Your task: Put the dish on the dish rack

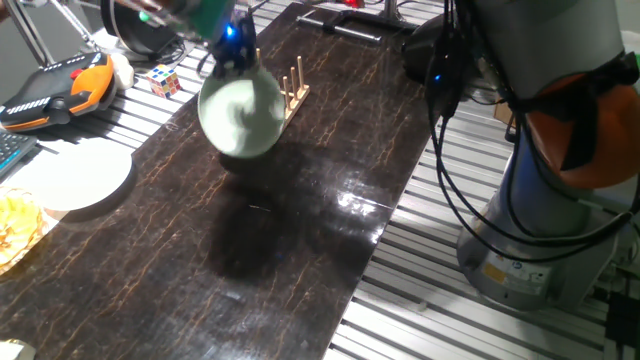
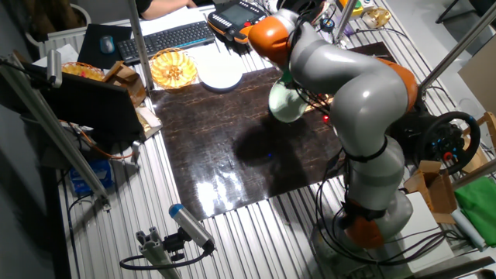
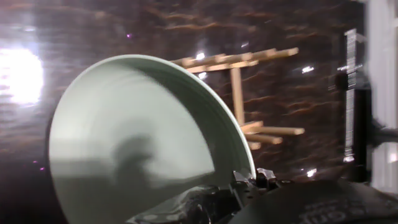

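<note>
The dish (image 1: 241, 115) is a round pale mint-green plate, held on edge above the dark table, just left of the dish rack (image 1: 293, 90). My gripper (image 1: 232, 55) is shut on the dish's upper rim. The rack is light wood with upright pegs; the dish hides part of it. In the hand view the dish (image 3: 137, 143) fills the left and the rack (image 3: 249, 93) lies behind its right rim. In the other fixed view the dish (image 2: 285, 103) hangs below the arm; the rack is hidden.
A flat white plate (image 1: 75, 175) lies at the left table edge. A Rubik's cube (image 1: 165, 80), an orange pendant (image 1: 55, 88) and a yellow bowl (image 2: 173, 68) are beside the dark mat (image 1: 300, 230). The arm's base (image 1: 540, 200) stands to the right.
</note>
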You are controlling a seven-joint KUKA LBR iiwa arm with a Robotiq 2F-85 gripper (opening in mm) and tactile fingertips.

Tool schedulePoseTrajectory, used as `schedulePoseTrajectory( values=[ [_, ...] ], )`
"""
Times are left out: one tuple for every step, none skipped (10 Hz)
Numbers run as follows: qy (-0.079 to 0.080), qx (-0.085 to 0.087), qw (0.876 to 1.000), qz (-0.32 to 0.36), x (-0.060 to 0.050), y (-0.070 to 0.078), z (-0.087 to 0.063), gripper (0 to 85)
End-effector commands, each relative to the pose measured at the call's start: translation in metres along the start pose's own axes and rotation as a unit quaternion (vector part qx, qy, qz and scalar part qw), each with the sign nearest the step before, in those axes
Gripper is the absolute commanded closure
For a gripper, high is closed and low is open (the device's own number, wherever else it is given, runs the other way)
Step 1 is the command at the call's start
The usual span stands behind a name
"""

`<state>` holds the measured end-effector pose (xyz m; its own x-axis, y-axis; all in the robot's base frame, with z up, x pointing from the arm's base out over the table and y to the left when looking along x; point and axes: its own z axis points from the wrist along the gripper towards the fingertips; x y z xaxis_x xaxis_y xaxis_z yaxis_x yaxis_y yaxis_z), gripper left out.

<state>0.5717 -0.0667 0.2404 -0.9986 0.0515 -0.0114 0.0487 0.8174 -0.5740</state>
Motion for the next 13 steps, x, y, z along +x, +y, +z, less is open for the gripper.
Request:
schedulePoseTrajectory(
  values=[
    [-0.006, 0.006, 1.000, -0.002, -0.003, -0.031, -0.014, 83.0],
    [-0.012, 0.017, 1.000, -0.009, -0.006, -0.046, -0.014, 83.0],
    [-0.018, 0.018, 1.000, -0.011, -0.008, -0.061, -0.013, 83.0],
    [-0.025, 0.022, 0.999, -0.014, -0.009, -0.072, -0.012, 83.0],
    [-0.030, 0.031, 0.999, -0.017, -0.009, -0.083, -0.011, 83.0],
    [-0.029, 0.030, 0.999, -0.021, -0.009, -0.092, -0.010, 83.0],
    [-0.033, 0.038, 0.998, -0.023, -0.008, -0.097, -0.007, 83.0],
    [-0.034, 0.042, 0.998, -0.020, -0.006, -0.102, -0.005, 83.0],
    [-0.036, 0.055, 0.998, -0.021, -0.005, -0.106, -0.002, 83.0],
    [-0.033, 0.056, 0.998, -0.020, -0.004, -0.111, 0.001, 83.0],
    [-0.035, 0.069, 0.997, -0.019, -0.003, -0.115, 0.004, 83.0],
    [-0.040, 0.080, 0.996, -0.015, 0.000, -0.120, 0.007, 83.0],
    [-0.040, 0.084, 0.996, -0.013, 0.002, -0.121, 0.008, 83.0]
  ],
)
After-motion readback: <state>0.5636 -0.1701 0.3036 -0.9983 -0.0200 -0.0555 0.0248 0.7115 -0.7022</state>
